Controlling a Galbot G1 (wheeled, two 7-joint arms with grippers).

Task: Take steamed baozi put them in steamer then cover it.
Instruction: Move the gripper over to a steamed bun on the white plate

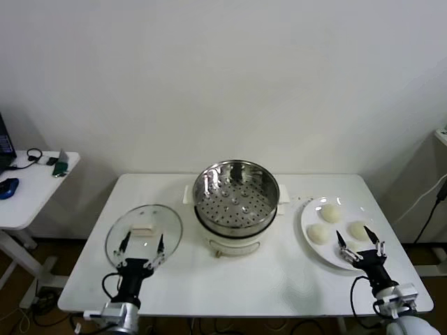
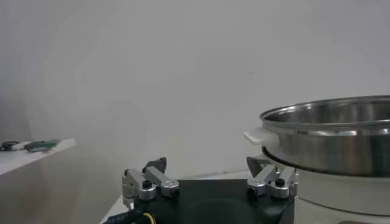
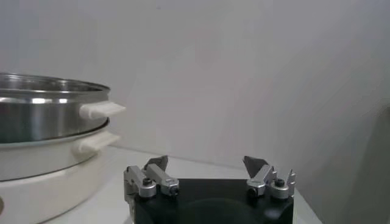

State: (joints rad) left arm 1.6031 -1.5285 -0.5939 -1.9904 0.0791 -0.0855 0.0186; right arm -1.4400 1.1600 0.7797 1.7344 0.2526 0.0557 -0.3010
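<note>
The steamer [image 1: 236, 195] stands in the middle of the white table, a shiny steel pot with a perforated tray on a white base; nothing lies in it. Several cream-white baozi [image 1: 331, 211] rest on a white plate [image 1: 307, 218] to its right. The cover [image 1: 144, 230], a glass lid with a cream handle, lies flat to the steamer's left. My left gripper [image 1: 142, 243] stands open over the cover's near edge, holding nothing. My right gripper [image 1: 361, 241] stands open over the plate's near edge, empty. The steamer's side shows in the left wrist view [image 2: 332, 143] and the right wrist view [image 3: 49, 122].
A small white side table [image 1: 31, 185] with a mouse and cables stands at the far left, apart from the work table [image 1: 237, 283]. A white wall rises behind. A cable hangs at the right edge.
</note>
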